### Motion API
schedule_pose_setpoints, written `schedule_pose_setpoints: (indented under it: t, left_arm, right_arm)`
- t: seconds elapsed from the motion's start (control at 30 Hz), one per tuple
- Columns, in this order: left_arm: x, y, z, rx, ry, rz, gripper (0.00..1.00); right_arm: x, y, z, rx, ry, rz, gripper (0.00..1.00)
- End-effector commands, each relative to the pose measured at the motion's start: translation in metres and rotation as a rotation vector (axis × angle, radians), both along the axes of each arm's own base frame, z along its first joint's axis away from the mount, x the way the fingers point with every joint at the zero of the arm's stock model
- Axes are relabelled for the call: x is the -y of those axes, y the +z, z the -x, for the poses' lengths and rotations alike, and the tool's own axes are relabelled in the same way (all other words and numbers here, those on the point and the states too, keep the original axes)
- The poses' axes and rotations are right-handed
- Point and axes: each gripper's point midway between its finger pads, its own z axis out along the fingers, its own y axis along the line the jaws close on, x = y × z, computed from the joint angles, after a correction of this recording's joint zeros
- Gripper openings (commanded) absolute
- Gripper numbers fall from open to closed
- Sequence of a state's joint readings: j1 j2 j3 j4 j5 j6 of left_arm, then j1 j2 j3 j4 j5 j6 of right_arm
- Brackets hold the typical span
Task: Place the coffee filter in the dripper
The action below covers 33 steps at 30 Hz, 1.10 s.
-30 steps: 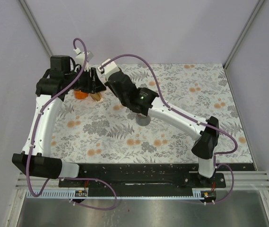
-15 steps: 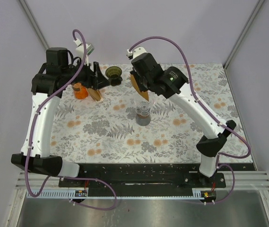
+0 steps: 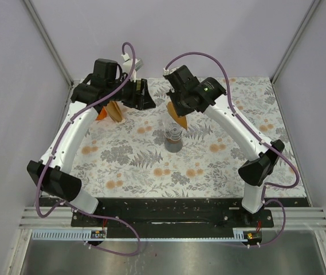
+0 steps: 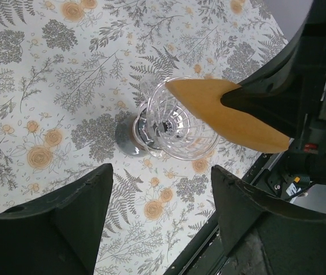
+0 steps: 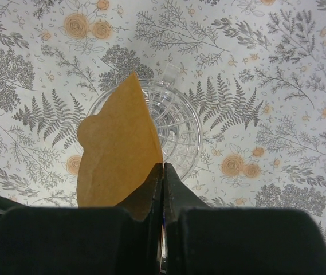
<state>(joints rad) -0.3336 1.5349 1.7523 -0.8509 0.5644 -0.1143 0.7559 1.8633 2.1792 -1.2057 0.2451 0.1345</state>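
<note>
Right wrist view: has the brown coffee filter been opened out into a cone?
No, the coffee filter is flat and folded, pinched at its edge by the right gripper above the clear ribbed dripper.

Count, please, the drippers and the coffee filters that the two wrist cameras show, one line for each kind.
Dripper: 1
Coffee filter: 1
Total: 2

Bright, even overhead light is casting soft shadows on the floral tablecloth [image 3: 134, 166]. The gripper fingers [image 5: 65, 240] are looking dark and blurred in both wrist views.
</note>
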Motion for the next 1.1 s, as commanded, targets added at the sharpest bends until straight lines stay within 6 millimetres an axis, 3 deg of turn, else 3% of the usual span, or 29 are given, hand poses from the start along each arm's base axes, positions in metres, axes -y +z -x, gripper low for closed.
schedule_pose_setpoints:
  t: [0.0, 0.33, 0.7, 1.07]
  left_arm:
    - [0.013, 0.007, -0.020, 0.056, 0.040, 0.016, 0.73]
    - [0.042, -0.028, -0.029, -0.044, 0.004, 0.003, 0.74]
    - [0.049, -0.058, -0.038, -0.081, 0.005, -0.051, 0.71]
    - [0.058, -0.045, -0.044, -0.066, -0.006, -0.023, 0.76]
  right_arm:
    - [-0.011, -0.004, -0.015, 0.002, 0.011, -0.077, 0.00]
    - [-0.020, -0.030, -0.031, -0.005, -0.005, -0.089, 0.00]
    - [-0.025, -0.048, -0.028, -0.024, 0.000, -0.111, 0.00]
    - [-0.021, -0.039, -0.038, 0.041, -0.064, -0.132, 0.00]
